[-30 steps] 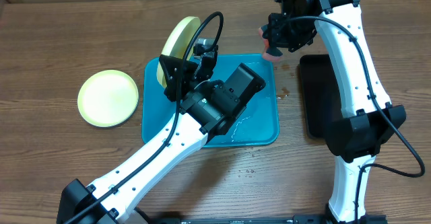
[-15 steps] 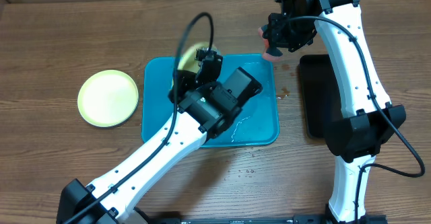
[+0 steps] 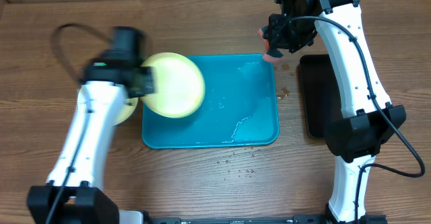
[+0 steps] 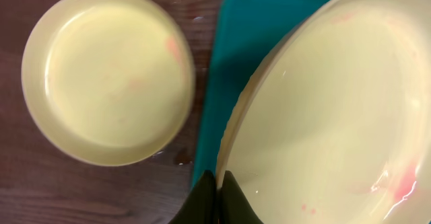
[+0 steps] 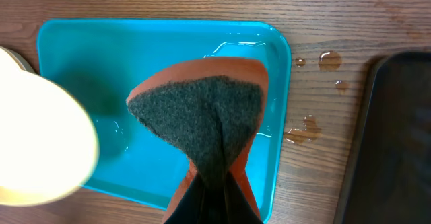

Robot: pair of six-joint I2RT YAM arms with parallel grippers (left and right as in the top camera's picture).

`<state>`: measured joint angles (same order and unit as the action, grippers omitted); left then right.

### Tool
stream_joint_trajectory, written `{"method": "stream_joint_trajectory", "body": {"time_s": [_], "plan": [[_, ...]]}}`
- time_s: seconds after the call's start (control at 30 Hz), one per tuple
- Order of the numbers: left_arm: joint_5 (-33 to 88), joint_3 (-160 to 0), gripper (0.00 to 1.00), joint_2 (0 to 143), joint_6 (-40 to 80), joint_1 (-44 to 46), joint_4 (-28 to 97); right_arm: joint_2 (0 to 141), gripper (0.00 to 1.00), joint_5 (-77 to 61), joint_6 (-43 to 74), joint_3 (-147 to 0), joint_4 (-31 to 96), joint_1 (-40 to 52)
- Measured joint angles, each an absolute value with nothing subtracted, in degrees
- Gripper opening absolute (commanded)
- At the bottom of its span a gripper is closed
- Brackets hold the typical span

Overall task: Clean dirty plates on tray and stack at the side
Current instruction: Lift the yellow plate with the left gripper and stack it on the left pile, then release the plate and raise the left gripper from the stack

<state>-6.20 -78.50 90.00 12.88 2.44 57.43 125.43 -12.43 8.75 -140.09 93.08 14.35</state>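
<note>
The held plate reads as light, stiff plastic, shallow with a thin raised rim, and it is probably wet, so likely slippery. The rim is the only real place to take it. The left gripper has done that, its fingers nearly closed on the near edge in a narrow pinch. With so little rim inside the jaws, the plate could swivel or slip if swung quickly. Faint pink smears show on its face just right of the fingers, so it may not be fully clean.

The plate hangs off the table, with most of it stretching away from the fingers above the left end of the tray. A second plate lies flat on the wood, beyond the fingers to their left and close beside the held one. It is the likely base for the stack. No third plate shows.

The right gripper is clamped on a sponge, dark scouring face outward, above the tray's far right corner.

The tray floor holds thin pools of water. The table is bare wood grain with water drops to the right of the sponge. A black tray sits farther right. The space around the resting plate looks open.
</note>
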Motion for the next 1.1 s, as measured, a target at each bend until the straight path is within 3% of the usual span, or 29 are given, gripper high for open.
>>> {"method": "stream_joint_trajectory", "body": {"time_s": [0.2,0.37,0.83,0.87,1.0,1.1], "plan": [[3.03,-78.50,0.04,90.48,11.38,-17.28,56.66,125.43,0.04,-12.40,8.75,-140.09,92.95,14.35],[6.63,-78.50,0.04,94.13,11.38,-27.92,55.55,125.43,0.04,-12.40,8.80,-140.09,92.66,14.35],[7.14,-78.37,0.04,106.32,11.62,-35.62,50.98,125.43,0.04,-12.40,8.75,-140.09,92.42,14.35],[7.16,-78.37,0.07,106.67,11.62,-35.62,50.94,125.43,0.04,-12.40,8.75,-140.09,92.40,14.35],[7.46,-78.37,0.37,107.20,11.53,-35.62,50.72,125.43,0.04,-12.40,8.80,-140.09,92.36,14.35],[8.19,-78.37,0.45,107.22,11.77,-35.59,50.65,125.43,0.04,-12.40,8.78,-140.09,92.18,14.35]]}}
